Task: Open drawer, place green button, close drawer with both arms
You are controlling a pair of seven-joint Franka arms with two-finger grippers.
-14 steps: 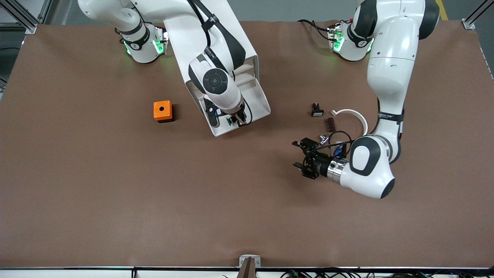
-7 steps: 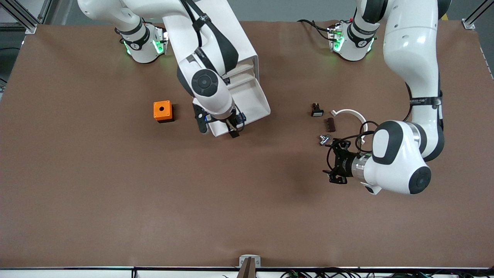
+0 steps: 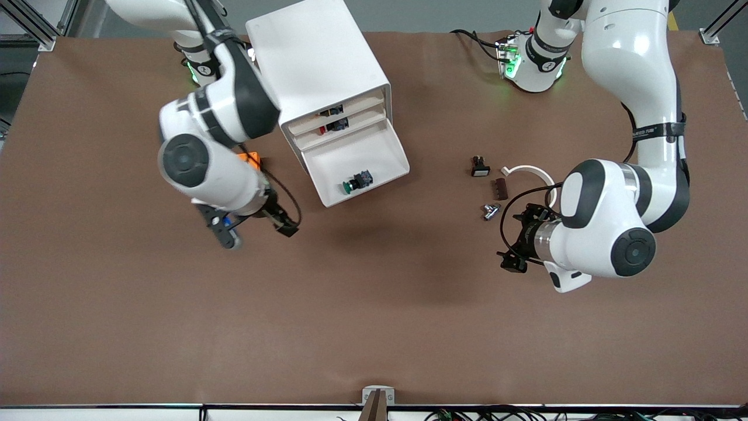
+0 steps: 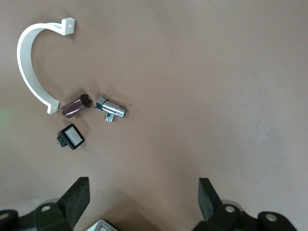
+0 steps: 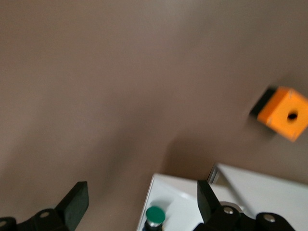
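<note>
The white cabinet point(image 3: 318, 58) stands near the robots' bases. Its third drawer point(image 3: 374, 153) is pulled out. The green-capped button point(image 3: 357, 182) lies in the drawer near its front rim. My right gripper point(image 3: 257, 233) is open and empty, up over the bare table beside the drawer, toward the right arm's end. The right wrist view shows the drawer's corner point(image 5: 185, 199) and the button's green cap point(image 5: 155, 214) between the fingers point(image 5: 77, 202). My left gripper point(image 3: 511, 238) is open and empty over bare table toward the left arm's end; its fingers point(image 4: 77, 197) are wide apart.
An orange cube point(image 3: 252, 158), partly hidden by the right arm, sits beside the cabinet point(image 5: 284, 113). A black switch with white cap point(image 3: 480, 168), a brown cylinder point(image 3: 501, 187), a chrome fitting point(image 3: 490, 210) and a curved white clip point(image 3: 534, 172) lie near the left gripper.
The right gripper let go of the button in the drawer and pulled away toward the right arm's end. The left gripper drew back toward the left arm's end.
</note>
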